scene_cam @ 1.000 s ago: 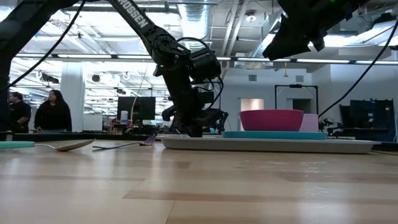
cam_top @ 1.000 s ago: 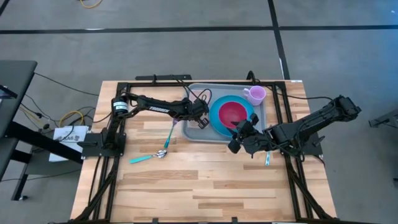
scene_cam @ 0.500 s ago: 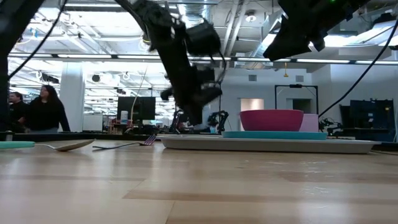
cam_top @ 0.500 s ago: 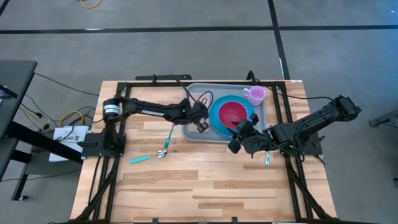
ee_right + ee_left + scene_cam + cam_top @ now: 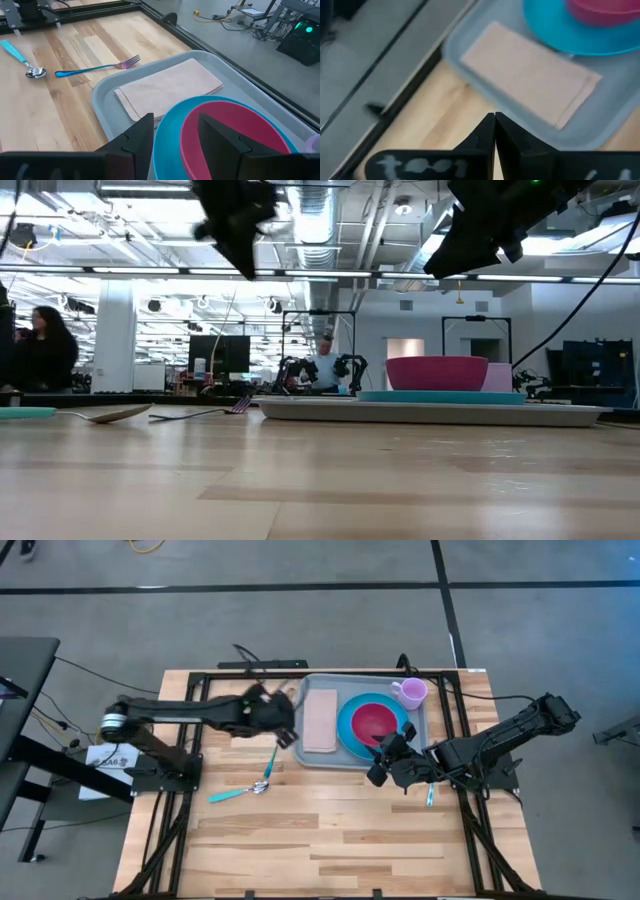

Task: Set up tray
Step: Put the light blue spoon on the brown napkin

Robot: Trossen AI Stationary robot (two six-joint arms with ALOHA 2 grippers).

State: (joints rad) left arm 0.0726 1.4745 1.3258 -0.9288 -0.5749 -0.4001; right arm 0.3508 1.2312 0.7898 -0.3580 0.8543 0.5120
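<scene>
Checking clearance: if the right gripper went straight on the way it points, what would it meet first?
Probably the pink bowl on the blue plate, directly ahead of the right gripper; depth is uncertain.

napkin, plate in tray | fork, spoon left on table

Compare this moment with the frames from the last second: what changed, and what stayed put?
The left gripper pulled back off the tray toward its own side and rose, fingers shut and empty. A folded napkin, hidden under that arm before, now shows lying beside the plate. The right gripper, bowl, mug, fork and spoon stayed put.
</scene>
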